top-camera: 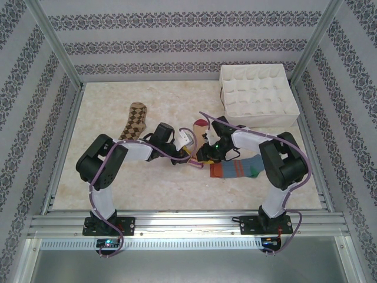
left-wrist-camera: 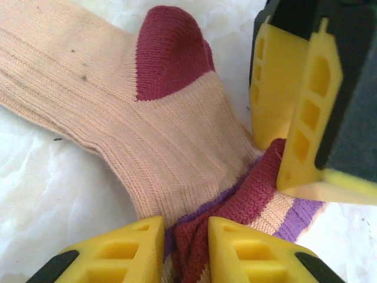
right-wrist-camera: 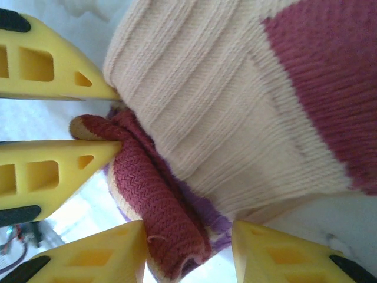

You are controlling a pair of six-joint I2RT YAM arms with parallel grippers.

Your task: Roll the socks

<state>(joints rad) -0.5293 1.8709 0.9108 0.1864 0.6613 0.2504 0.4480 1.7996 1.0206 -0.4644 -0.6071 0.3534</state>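
- Between left gripper's fingers, not yet pinched: dark red cuff (left-wrist-camera: 235, 203) of peach sock (left-wrist-camera: 177, 135) — narrow gap, packed with bunched fabric.
- Straddled by right gripper (right-wrist-camera: 188, 234): same cuff, just beside the left's tips — fingers well apart, fabric against one finger, clear of the other, no clamp.
- Both grippers tip to tip over that cuff, mid-table, arms reaching in from either side.
- Peach sock flat on table (top-camera: 118, 188), red toe toward the far side, red heel patch up, cuff end nearest.
- Argyle sock (top-camera: 134, 121) flat, left of the peach one, apart from it.
- Striped sock (top-camera: 235, 169) flat, right and nearer, partly under the right arm.
- White gridded box (top-camera: 257, 88) at far right corner.
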